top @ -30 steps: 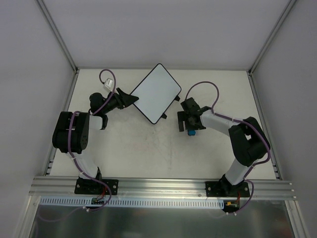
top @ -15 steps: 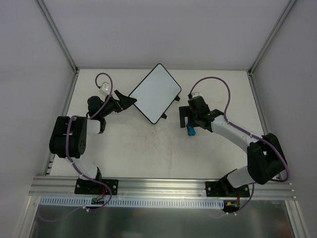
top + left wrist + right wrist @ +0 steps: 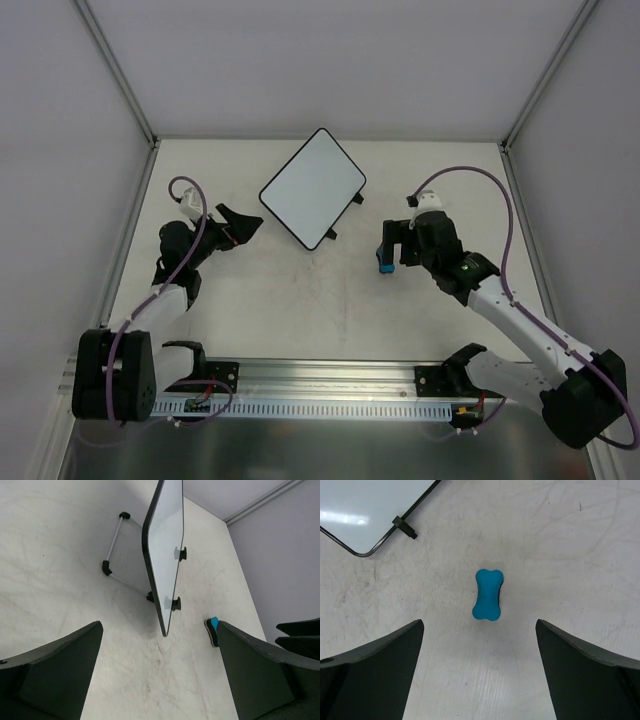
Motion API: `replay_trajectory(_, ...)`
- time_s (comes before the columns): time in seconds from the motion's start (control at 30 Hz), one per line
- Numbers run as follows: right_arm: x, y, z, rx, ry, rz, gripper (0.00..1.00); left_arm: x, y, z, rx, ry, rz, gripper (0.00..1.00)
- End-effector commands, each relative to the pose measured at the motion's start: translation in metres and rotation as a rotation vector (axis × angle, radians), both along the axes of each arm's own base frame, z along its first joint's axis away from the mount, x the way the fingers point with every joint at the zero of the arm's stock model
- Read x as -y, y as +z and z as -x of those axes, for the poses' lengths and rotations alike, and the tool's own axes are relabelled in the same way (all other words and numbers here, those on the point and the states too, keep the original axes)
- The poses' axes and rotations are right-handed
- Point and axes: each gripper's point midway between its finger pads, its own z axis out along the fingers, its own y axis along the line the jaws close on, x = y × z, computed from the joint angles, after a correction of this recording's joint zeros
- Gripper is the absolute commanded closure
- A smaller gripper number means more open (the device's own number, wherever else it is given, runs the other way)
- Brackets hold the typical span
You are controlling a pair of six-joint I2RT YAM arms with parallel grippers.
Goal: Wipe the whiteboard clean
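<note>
While the top view looks down on the worktop [image 3: 300,300], the whiteboard [image 3: 313,188] is seen in the far middle part, turned diagonally, and its face shows plain white inside the thin black rim. The left pincer [image 3: 238,222] is just to the left of the board, apart from it, with its fingers spread and nothing between them. The right pincer [image 3: 397,243] is to the right of the board, also spread wide. A small blue eraser [image 3: 383,264] lies on the worktop just at its near-left side.

In the left wrist view, the whiteboard [image 3: 167,545] is seen almost edge-on. It leans on a thin wire stand [image 3: 116,535] with black feet, and two small black tabs stick out at its edge. The two dark fingers of the left pincer [image 3: 160,625] stand far apart at the bottom corners, touching nothing. The blue eraser [image 3: 213,630] lies to the right of the board's near corner.

In the right wrist view, the blue eraser [image 3: 488,595], shaped like a bone, lies free on the worktop between the wide-spread fingers and ahead of them; they do not touch it. One rounded corner of the whiteboard [image 3: 365,505] shows at the upper left.
</note>
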Motion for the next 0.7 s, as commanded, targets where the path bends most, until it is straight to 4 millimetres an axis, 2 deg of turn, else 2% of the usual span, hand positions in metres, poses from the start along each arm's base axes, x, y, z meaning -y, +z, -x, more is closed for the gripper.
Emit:
replay_trajectory(0.0,0.009,0.009,0.009,0.072,0.019,0.009,0.01,-0.014,-0.009,0.018,-0.062,0.054,-0.068,0.01)
replay_trajectory(0.03,0.012,0.010,0.010,0.081,0.016,0.010,0.01,-0.015,0.000,0.022,-0.040,0.054,-0.086,0.01)
replay_trajectory(0.23,0.027,0.004,0.013,0.133,-0.035,0.030,0.01,-0.019,-0.014,0.048,-0.099,0.038,-0.164,0.01)
replay_trajectory(0.3,0.025,0.002,0.013,0.168,-0.033,-0.003,0.01,-0.018,-0.017,0.054,-0.098,0.030,-0.169,0.01)
replay_trajectory(0.33,0.026,-0.015,0.019,0.172,-0.019,-0.013,0.01,-0.018,-0.021,0.059,-0.092,0.026,-0.173,0.01)
replay_trajectory(0.4,0.020,-0.012,0.015,0.254,-0.003,-0.070,0.01,-0.019,-0.026,0.064,-0.086,0.027,-0.182,0.01)
replay_trajectory(0.43,0.018,-0.016,0.016,0.261,0.006,-0.084,0.01,-0.020,-0.032,0.067,-0.089,0.030,-0.198,0.01)
replay_trajectory(0.53,0.019,-0.017,0.017,0.265,0.005,-0.089,0.01,-0.024,-0.035,0.073,-0.066,0.041,-0.220,0.01)
replay_trajectory(0.67,0.019,-0.023,0.013,0.239,-0.005,-0.069,0.01,-0.024,-0.024,0.083,0.020,0.044,-0.230,0.01)
